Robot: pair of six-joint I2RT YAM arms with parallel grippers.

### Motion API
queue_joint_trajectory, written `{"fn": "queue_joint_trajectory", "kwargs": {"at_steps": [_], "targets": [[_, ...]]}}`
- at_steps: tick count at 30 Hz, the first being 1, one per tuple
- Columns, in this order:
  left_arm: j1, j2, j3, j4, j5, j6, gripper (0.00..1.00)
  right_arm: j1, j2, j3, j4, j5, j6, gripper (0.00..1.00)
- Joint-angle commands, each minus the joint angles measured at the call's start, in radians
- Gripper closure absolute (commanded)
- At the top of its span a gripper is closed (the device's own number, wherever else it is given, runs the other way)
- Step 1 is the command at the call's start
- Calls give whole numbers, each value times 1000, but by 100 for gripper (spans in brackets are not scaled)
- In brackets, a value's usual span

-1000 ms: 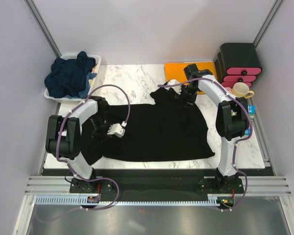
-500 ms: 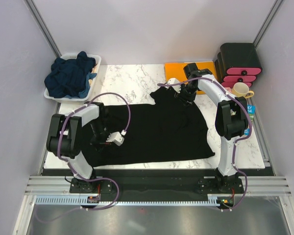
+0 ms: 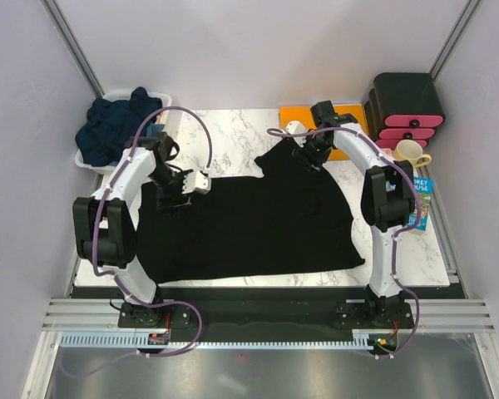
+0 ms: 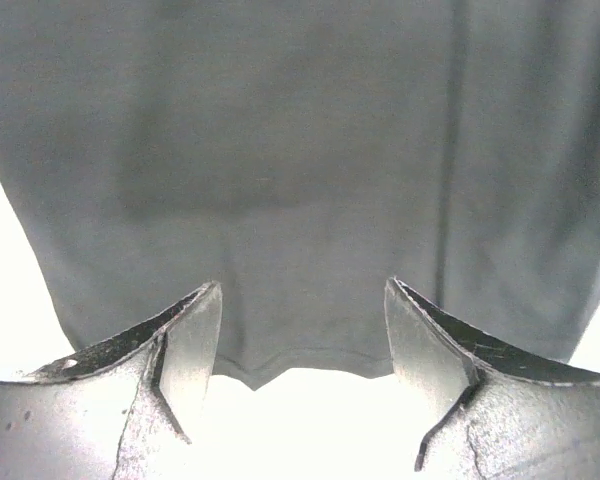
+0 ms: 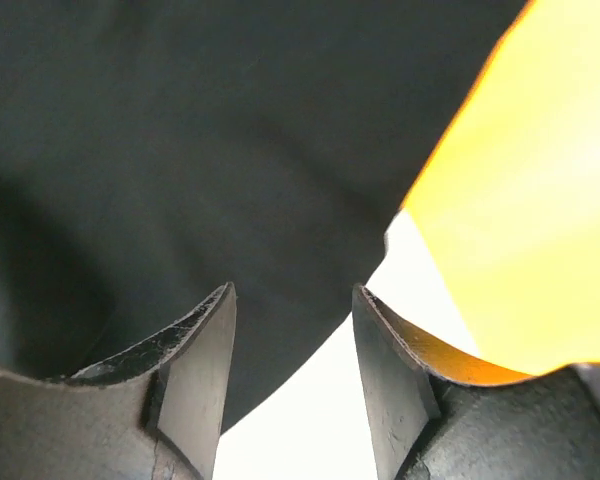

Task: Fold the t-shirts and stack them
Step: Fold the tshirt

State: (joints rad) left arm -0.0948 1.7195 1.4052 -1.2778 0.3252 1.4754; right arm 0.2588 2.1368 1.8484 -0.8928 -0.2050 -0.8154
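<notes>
Shirt on table: a floppy, short-sleeved plain black t-shirt (image 3: 258,220) lies spread flat across the near half of the white marble-patterned tabletop (image 3: 229,133). Its near hem runs close to the table's near edge, and one sleeve points toward the far side.
Left gripper: the left gripper (image 4: 300,290) hangs over the far left corner of the black t-shirt. Its fingers stand wide apart with nothing between them. In the wrist view the cloth's edge runs across just beyond the fingertips, with bare white table on the near side.
Right gripper: the right gripper (image 5: 293,290) is over the far right sleeve, its fingers parted and empty. Through the gap show the black cloth's edge and a strip of bare table. The fingertips seem to sit just above the cloth, but whether they touch it cannot be told.
Other shirts: a heap of crumpled dark navy t-shirts (image 3: 116,129) fills a white plastic bin (image 3: 168,104) at the far left corner, well apart from the black one.
Orange sheet: a flat orange rectangular sheet (image 3: 299,115) lies on the far side of the table, just beside the right gripper.
Right edge: a black drawer unit with pink fronts (image 3: 407,104) stands at the far right. A cream mug (image 3: 409,151) is just in front of it, and a small blue book (image 3: 420,199) is nearer still.
</notes>
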Motion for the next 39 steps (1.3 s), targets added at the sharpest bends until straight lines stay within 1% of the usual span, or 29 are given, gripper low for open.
{"fn": "queue_joint_trajectory", "kwargs": {"at_steps": [1,2,3,4,5,6,8,9,11,12,14,16,22,27,29,31,36,39], "targets": [[33,60,23,168,-62,-191,26,-26,124,153,64,39,163,42],[40,75,23,264,-89,-207,26,-32,167,204,69,41,186,42],[58,95,43,297,-107,-213,26,-38,188,231,80,39,220,42],[67,129,54,348,-148,-251,25,-49,207,256,86,39,241,43],[76,152,75,385,-152,-257,23,-56,237,290,98,42,260,43],[92,170,122,397,-153,-263,21,-59,248,301,120,36,284,44],[93,227,164,429,-208,-282,20,-64,267,314,146,39,303,45],[93,238,201,440,-216,-276,20,-64,265,307,193,39,314,45],[92,259,225,463,-244,-267,20,-70,244,264,254,35,337,45],[93,264,244,465,-244,-256,20,-69,233,247,322,32,343,45],[93,272,248,474,-258,-228,19,-75,212,218,376,13,352,45],[93,279,252,474,-276,-192,19,-75,212,222,428,-23,360,45],[93,302,215,474,-311,-93,19,-73,290,305,451,-160,424,44],[79,315,202,472,-322,-70,19,-70,331,328,535,-207,533,44],[75,315,198,472,-322,-61,19,-70,351,337,552,-259,551,44],[66,318,184,471,-365,-35,19,-59,379,353,554,-270,570,44],[55,327,192,471,-377,-17,19,-49,420,356,554,-272,573,44],[49,331,202,466,-387,-3,19,-47,448,379,555,-266,584,47]]}}
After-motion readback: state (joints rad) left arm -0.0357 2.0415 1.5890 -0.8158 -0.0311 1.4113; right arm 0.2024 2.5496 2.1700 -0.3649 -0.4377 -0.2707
